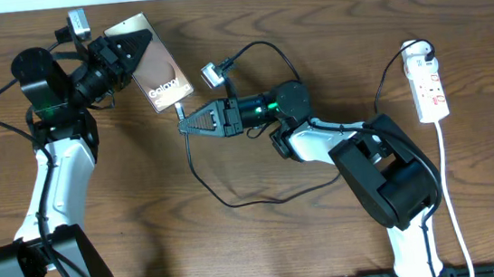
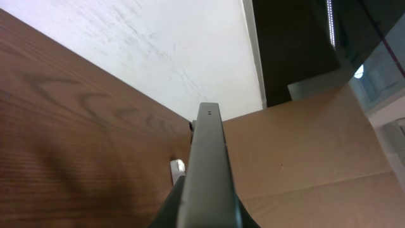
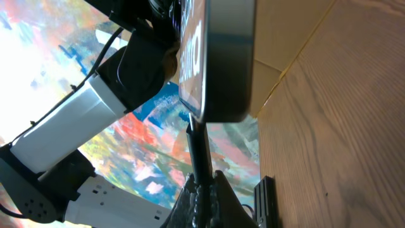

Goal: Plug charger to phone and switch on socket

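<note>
Your left tool [image 1: 134, 51] is clamped on the phone [image 1: 161, 78], gripping it by the end nearest the far edge of the counter [image 1: 266, 246]. The phone sits over the far-left part of the counter, angled, with its glossy face and the white "Galaxy" lettering turned up. From the left wrist you see the phone edge-on, running straight out from between the fingers. Its free end does not touch the wood.

Your right tool [image 1: 189, 123] is closed tight on the charger [image 3: 197, 152], just behind the plug tip. It points toward the left edge of the counter, right beside the phone's near end. In the right wrist view the thin black plug rises from between the fingers and meets the end of the phone. The pictures do not show whether it is seated in the port. Behind the tool, the cable trails in a loose curve toward the near edge, then bends back toward the right arm.

The socket [image 1: 430, 84] lies flat by the right edge, toward the far corner, well apart from both tools.
</note>
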Robot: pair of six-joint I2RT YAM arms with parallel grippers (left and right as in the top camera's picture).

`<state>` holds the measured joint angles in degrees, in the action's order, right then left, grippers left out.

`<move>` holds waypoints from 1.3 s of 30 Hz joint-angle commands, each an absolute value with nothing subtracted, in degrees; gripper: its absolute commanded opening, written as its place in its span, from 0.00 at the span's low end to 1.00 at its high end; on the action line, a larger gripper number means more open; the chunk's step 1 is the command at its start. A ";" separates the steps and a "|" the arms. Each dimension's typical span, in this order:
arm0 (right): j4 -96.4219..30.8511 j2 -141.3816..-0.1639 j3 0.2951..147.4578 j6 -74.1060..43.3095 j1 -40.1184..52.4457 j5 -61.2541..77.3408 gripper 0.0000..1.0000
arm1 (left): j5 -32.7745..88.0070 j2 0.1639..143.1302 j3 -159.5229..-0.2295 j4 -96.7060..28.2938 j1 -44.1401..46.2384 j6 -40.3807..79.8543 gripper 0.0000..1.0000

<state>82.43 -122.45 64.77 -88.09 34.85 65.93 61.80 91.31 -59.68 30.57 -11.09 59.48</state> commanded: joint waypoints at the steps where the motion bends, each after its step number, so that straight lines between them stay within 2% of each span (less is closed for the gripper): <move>1: 82.70 -122.30 65.60 -87.83 35.29 65.12 0.01 | 63.40 90.98 -60.12 31.40 -10.68 58.72 0.08; 16: 82.70 -122.30 65.60 -87.83 34.15 66.19 0.01 | 72.40 90.98 -60.12 31.42 -10.68 55.92 0.07; 39: 82.72 -122.30 65.60 -89.41 34.06 64.49 0.01 | 74.61 90.98 -60.12 32.25 -10.68 52.49 0.07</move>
<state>82.37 -122.45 64.77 -88.36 34.85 70.15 69.43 91.31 -59.70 31.97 -11.09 54.50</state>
